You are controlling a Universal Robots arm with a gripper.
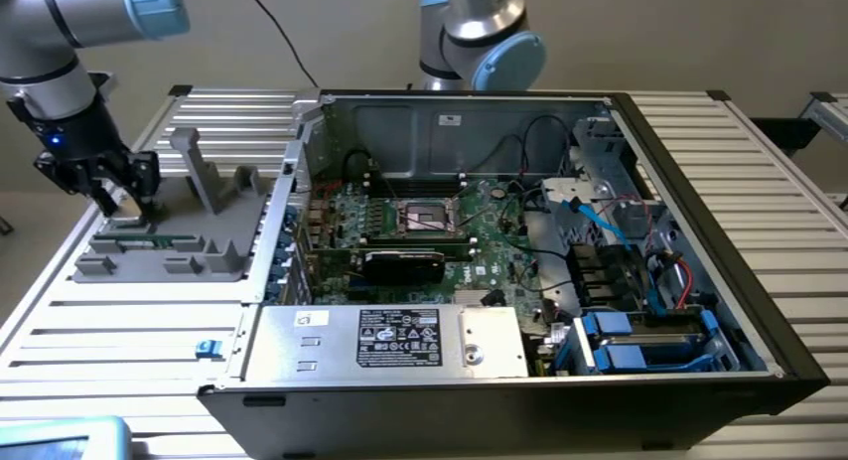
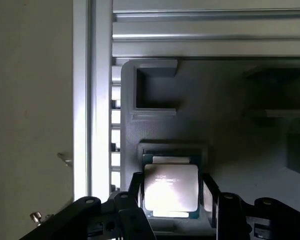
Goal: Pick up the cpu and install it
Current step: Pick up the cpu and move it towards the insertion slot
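The cpu (image 2: 170, 187), a small square chip with a shiny silver top and a thin green edge, lies flat in a recess of the grey fixture block (image 2: 230, 125). My gripper (image 2: 171, 200) reaches down over it, one black finger (image 2: 136, 187) against each opposite side of the chip, shut on it. The exterior view has the gripper (image 1: 117, 197) low over the fixture block (image 1: 173, 246) at the left, outside the computer case. The motherboard's open socket (image 1: 427, 217) sits in the middle of the case, well to the right of the gripper.
The open computer case (image 1: 689, 241) holds the motherboard, a black card (image 1: 404, 264), cables and blue drive bays (image 1: 636, 341). Upright grey posts (image 1: 199, 172) rise from the fixture block beside the gripper. A second arm (image 1: 484, 43) stands behind the case. The slatted table edge (image 2: 92, 100) runs close by.
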